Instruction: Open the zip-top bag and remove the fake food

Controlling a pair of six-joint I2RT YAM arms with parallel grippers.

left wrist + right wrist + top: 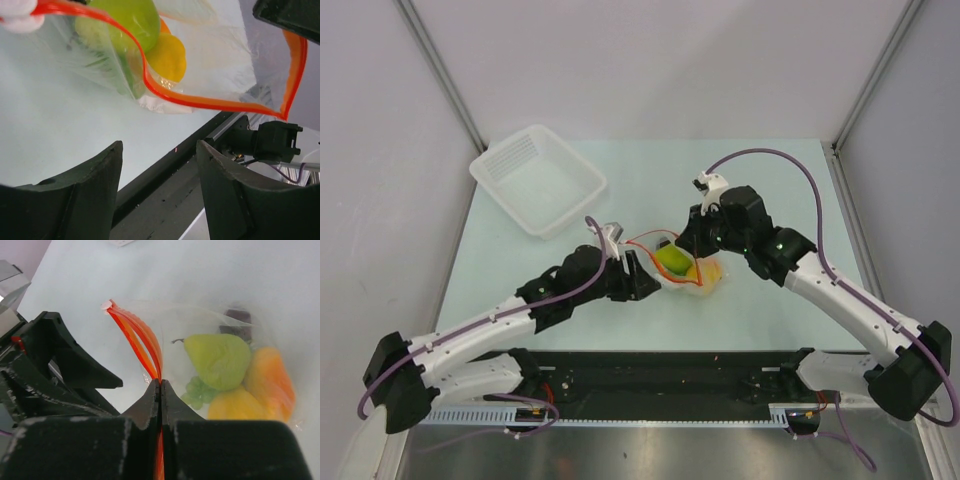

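- Right end effector (160, 385) is pinching the red-orange zip strip (145, 340) of the clear crinkly plastic zip-top bag (200, 320), which is resting mid-table (650, 170).
- Left end effector (159, 150) is hanging spread, gripping nothing; a lone pull is probably going to drag the bag rather than open it.
- Glossy plastic fake food (217, 360) is sitting inside.

No readable text, no labels, no brands, numbers or signs

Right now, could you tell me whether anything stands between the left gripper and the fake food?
Yes: the clear wall of the zip-top bag and its red zip strip lie across the fake food, between it and the open left gripper. The right gripper pinches that strip.
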